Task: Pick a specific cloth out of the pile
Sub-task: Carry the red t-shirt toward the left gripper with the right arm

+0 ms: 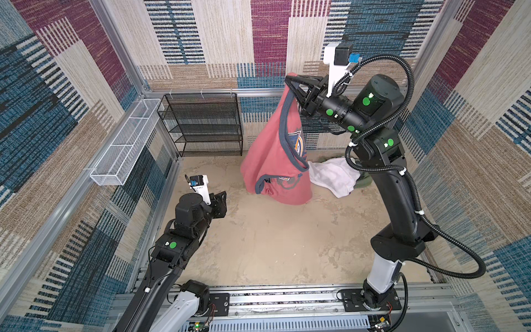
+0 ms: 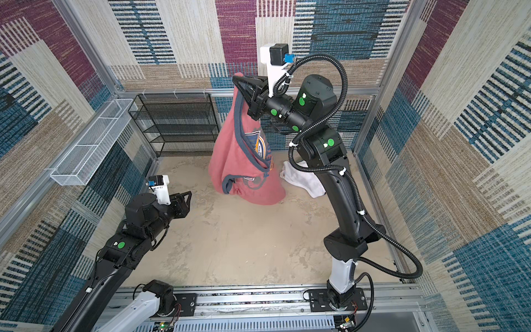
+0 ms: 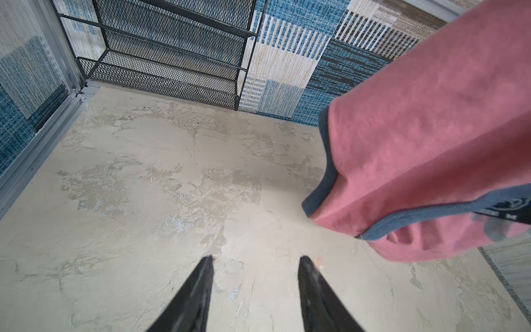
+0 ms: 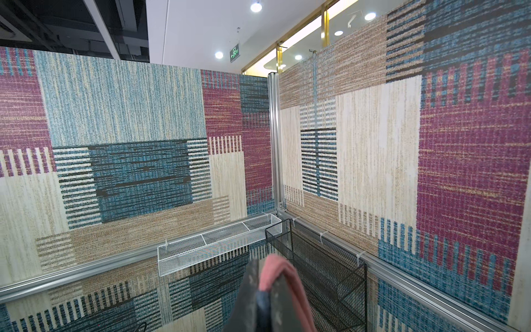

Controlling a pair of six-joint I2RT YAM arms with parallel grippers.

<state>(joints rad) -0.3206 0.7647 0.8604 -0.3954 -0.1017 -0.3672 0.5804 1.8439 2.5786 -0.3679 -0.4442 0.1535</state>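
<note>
right gripper (image 1: 290,83): raised high near the back wall, jaws pinched tight on a fold of the cloth; wrist view shows red fabric and navy trim squeezed between them (image 4: 268,290)
cloth (image 1: 270,161): faded brick-red T-shirt, navy collar and sleeve trim, blue-and-orange chest graphic; hangs from the right gripper, lifted off the pile, lower edge down at the desk, contact unclear; also in the other top view (image 2: 238,169)
left gripper (image 1: 221,202): well above the desk, left of the cloth, apart from it; jaws spread partway, nothing between them (image 3: 255,261)
pile (image 1: 336,178): white garment on the desk just right of the hanging cloth, olive-green piece behind it, partly hidden by the right arm
desk (image 1: 273,244): mottled beige surface
black mesh rack (image 1: 201,123): against the back wall, left of the cloth
white mesh tray (image 1: 123,143): fixed on the left wall rail
</note>
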